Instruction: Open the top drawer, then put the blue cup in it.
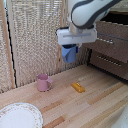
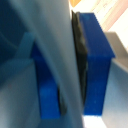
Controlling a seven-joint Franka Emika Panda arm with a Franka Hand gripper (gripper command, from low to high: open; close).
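Nearest the camera, a patterned plate (image 1: 19, 116) lies on the counter (image 1: 95, 107). Above it, the blue cup (image 1: 69, 53) is held clamped in the jaws (image 1: 70, 50), lifted beside the dresser. The top drawer (image 1: 113, 31) looks open; placing remains.

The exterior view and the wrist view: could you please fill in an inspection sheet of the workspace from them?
Surface: light wooden table.
Job's things: blue cup held in the air; top drawer looks open.
Clutter: pink mug, orange block, patterned plate, all on the table.
Grippers: gripper shut on the blue cup; wrist view shows a finger against the cup wall.
Cables: nothing seen.
Surroundings: woven screen behind the table.
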